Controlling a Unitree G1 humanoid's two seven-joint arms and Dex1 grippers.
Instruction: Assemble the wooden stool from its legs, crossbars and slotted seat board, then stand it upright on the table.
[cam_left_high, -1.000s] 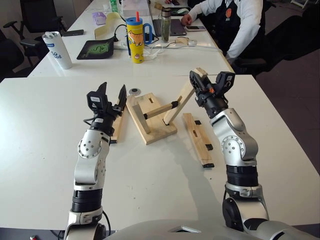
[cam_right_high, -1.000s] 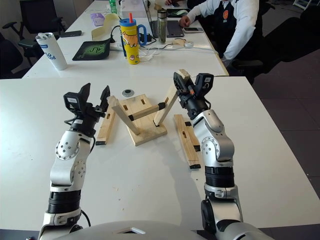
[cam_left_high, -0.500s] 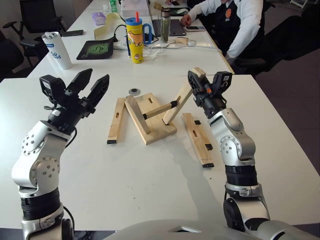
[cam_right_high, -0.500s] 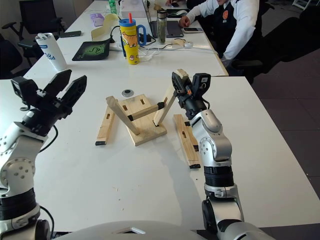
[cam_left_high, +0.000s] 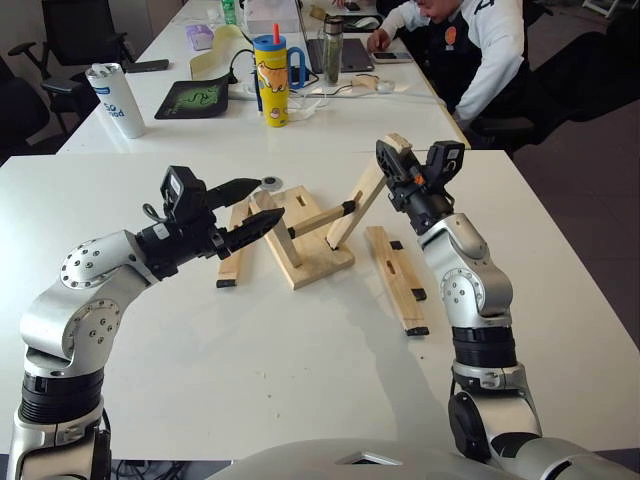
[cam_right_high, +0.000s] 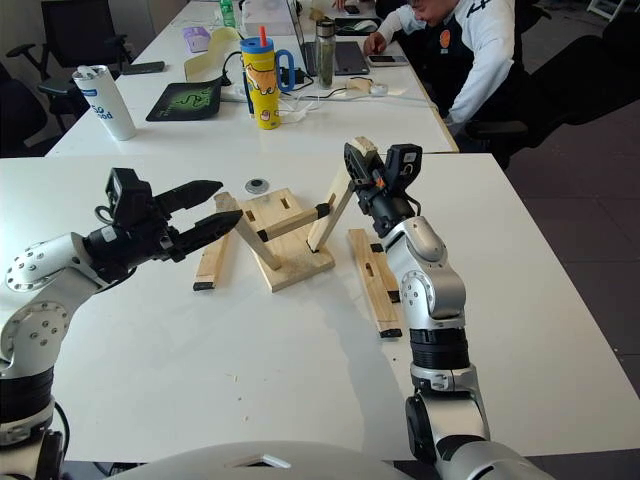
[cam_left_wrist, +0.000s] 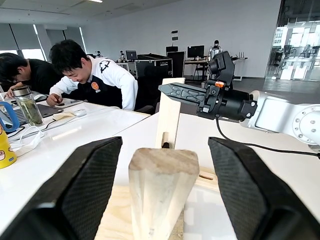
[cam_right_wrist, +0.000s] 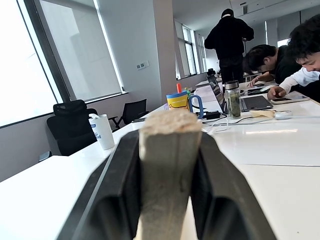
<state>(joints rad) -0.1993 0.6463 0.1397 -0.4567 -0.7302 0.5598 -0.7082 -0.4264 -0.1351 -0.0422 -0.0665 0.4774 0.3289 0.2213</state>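
Left wrist view: fingers (cam_left_wrist: 80, 190) wide around one leg (cam_left_wrist: 162, 185); right fingers (cam_left_wrist: 186, 93) clamp second leg (cam_left_wrist: 168, 117).

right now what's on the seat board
A left leg and right leg, joined by a crossbar, lean on the seat board. The right pincer grips the right leg; the left pincer is open around the left. Where their feet meet the board is visible.

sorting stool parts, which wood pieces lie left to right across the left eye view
short pale wooden bar lying flat, square slotted wooden seat board, long pale wooden bar lying flat; tilted wooden leg in the right end effector overlaps, left out
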